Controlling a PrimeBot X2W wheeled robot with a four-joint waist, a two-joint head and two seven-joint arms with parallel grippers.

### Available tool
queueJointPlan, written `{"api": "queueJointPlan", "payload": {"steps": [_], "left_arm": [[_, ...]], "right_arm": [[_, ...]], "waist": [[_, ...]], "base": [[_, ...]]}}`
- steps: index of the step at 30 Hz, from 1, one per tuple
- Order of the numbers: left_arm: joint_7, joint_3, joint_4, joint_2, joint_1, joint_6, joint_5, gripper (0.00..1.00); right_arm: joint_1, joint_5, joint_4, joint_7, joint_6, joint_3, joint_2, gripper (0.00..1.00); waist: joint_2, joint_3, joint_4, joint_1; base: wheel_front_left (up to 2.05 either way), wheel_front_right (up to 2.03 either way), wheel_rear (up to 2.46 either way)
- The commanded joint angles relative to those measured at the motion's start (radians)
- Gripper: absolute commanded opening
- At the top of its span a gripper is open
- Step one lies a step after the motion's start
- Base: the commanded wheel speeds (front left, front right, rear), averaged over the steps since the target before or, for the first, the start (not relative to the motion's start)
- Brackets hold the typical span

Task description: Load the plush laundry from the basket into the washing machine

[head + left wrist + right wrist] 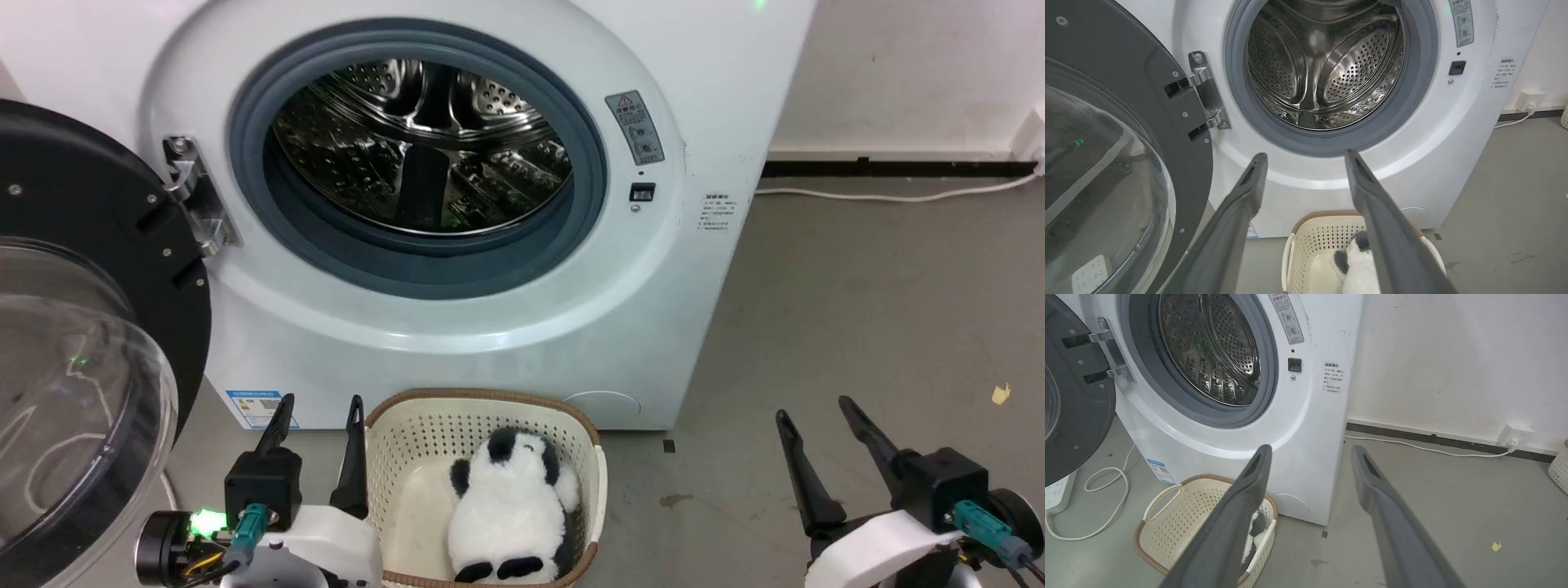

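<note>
Grey floor (857,310), head view. Washing machine (490,343) stands on it at 12 o'clock. Cream basket (482,398) sits on the floor just in front of the machine, at 6 o'clock. White cable (898,197) runs along the wall base at 2 o'clock. Yellow scrap (1001,394) at 4 o'clock. Dark stain (674,499) & small black mark (669,446) near the basket's right side. Right wrist view: white power strip (1055,494) w/ looped cord (1126,486) at 8–9 o'clock.

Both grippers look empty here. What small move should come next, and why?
Probably swing the left gripper rightward over the basket and lower it toward the panda: its fingers are open and empty beside the basket's left wall, the panda lies inside untouched, and the washing machine stands open.
</note>
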Motion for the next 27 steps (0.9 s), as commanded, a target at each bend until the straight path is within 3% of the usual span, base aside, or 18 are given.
{"api": "queueJointPlan", "payload": {"steps": [1,27], "left_arm": [[-0.008,-0.007,0.000,0.001,0.001,0.004,-0.007,1.00],[-0.039,-0.027,0.115,0.062,-0.102,-0.019,-0.011,1.00]], "right_arm": [[0.001,0.011,-0.001,-0.013,0.000,-0.006,0.000,1.00],[-0.063,0.101,-0.038,-0.068,0.000,0.012,0.000,1.00]], "waist": [[0.0000,0.008,-0.005,0.0000],[0.0000,0.218,-0.120,0.0000]], "base": [[0.00,0.00,0.00],[0.00,0.00,0.00]]}}
